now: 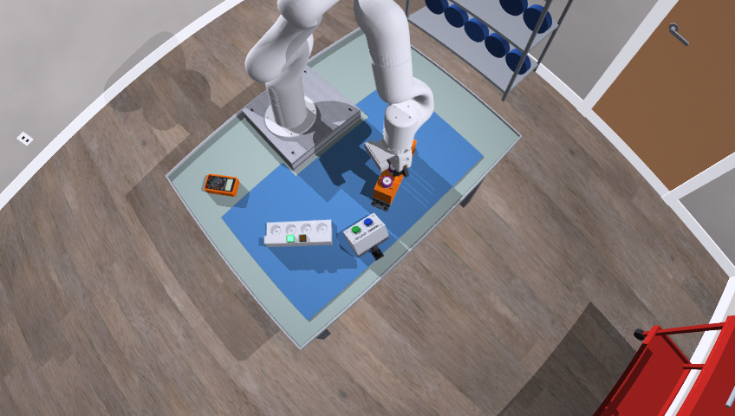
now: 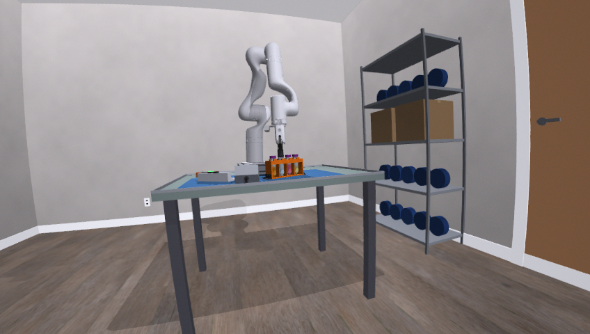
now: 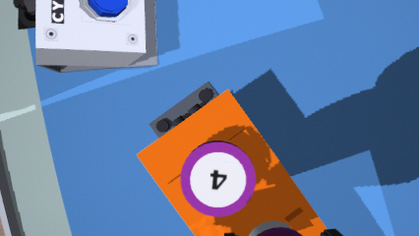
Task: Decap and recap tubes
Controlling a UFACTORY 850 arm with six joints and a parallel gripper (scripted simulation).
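Note:
The orange tube rack (image 1: 386,192) (image 2: 284,168) (image 3: 197,133) stands on the blue mat. The purple cap marked 4 (image 1: 387,180) (image 3: 217,179) sits on its tube at the rack's end nearest the key housing. The cap of tube 3 (image 3: 275,231) shows only as a dark purple edge at the bottom of the wrist view. My gripper (image 1: 394,170) (image 2: 280,154) points straight down over that cap, and its fingers stand a little apart around it and loose. The cap tray (image 1: 297,233) (image 2: 213,176) has its green lamp (image 1: 289,237) lit, and its nests look empty.
The white key housing (image 1: 365,237) (image 3: 93,44) with the blue CYCLE key (image 1: 367,222) (image 3: 104,5) and green READY key (image 1: 355,230) stands near the rack. An orange multimeter (image 1: 220,184) lies at the table's left. A metal shelf (image 2: 414,136) stands beside the table.

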